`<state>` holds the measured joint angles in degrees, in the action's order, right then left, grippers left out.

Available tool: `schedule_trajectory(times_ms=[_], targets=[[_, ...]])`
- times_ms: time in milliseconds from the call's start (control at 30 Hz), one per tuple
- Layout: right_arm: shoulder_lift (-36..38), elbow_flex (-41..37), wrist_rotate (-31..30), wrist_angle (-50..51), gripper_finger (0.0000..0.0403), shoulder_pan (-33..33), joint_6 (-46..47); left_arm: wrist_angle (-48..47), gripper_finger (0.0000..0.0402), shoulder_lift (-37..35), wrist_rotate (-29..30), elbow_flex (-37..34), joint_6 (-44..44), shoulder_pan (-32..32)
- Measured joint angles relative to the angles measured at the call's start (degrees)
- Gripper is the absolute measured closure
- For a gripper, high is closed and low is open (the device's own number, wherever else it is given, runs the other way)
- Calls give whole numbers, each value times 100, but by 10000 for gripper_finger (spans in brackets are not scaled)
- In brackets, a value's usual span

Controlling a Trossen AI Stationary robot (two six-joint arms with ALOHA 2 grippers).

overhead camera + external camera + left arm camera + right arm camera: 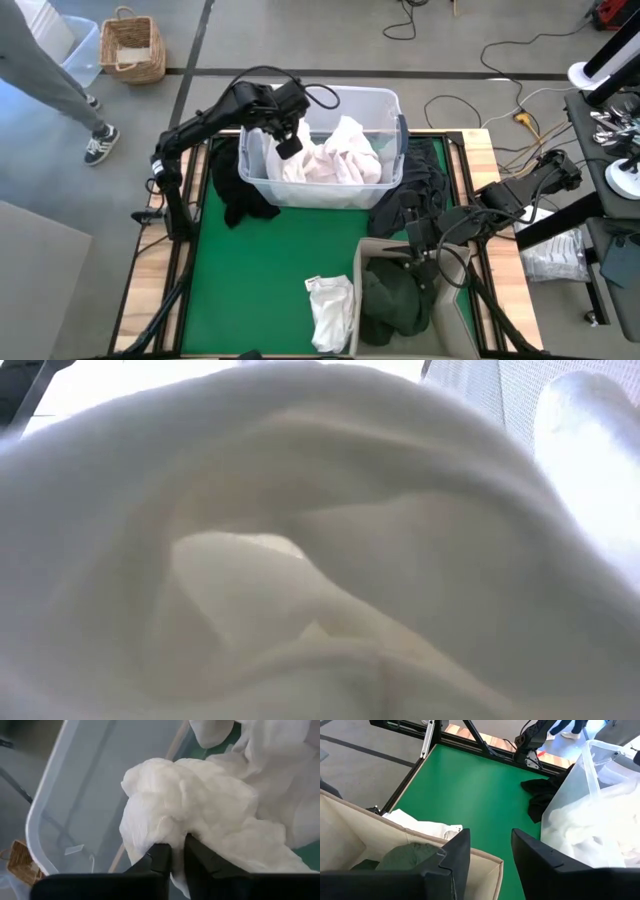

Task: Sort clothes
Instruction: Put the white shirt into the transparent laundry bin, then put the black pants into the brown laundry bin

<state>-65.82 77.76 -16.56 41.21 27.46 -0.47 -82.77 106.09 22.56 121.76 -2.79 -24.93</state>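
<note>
My left gripper (289, 146) reaches over the clear tub (392, 98) at the table's far side and is shut on a white garment (200, 800) inside it. More white clothes (345, 150) fill the tub. My right gripper (425, 262) hangs open above the beige fabric box (357, 290), touching nothing. A dark green garment (392, 300) lies in that box, also seen under the open right gripper (487, 845) as the green garment (410, 857). Another white garment (330, 312) lies on the green mat left of the box. White cloth (320, 560) fills the low view. My left gripper (172, 849) pinches a bunched fold of the white garment (172, 832) between its two fingers, coming from above. The cloth balloons out past the fingertips (160, 857) in a crumpled mass over the tub's floor. One layer or several, I cannot tell.
Dark clothes lie heaped on the mat left of the tub (238, 190) and right of it (425, 190). Bare green mat (270, 270) stretches in front of the tub. Off the table stand a wicker basket (132, 45) and a person's legs (70, 90).
</note>
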Motion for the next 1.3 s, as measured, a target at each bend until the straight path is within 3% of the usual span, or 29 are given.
schedule_trajectory(times_ms=[367,533,700,933,1300], targets=[[0,0,0,0,263,0,2,25,228,-1,156,18,60,-9],[0,0,0,2,268,0,2,-82,183,-1,245,253,27,-9],[0,0,0,2,261,0,2,-197,172,-1,186,632,16,15],[0,0,-1,2,260,0,-7,-270,176,-23,-617,1325,37,265],[0,0,-2,-2,275,0,61,-111,178,-706,-631,1245,368,1638]])
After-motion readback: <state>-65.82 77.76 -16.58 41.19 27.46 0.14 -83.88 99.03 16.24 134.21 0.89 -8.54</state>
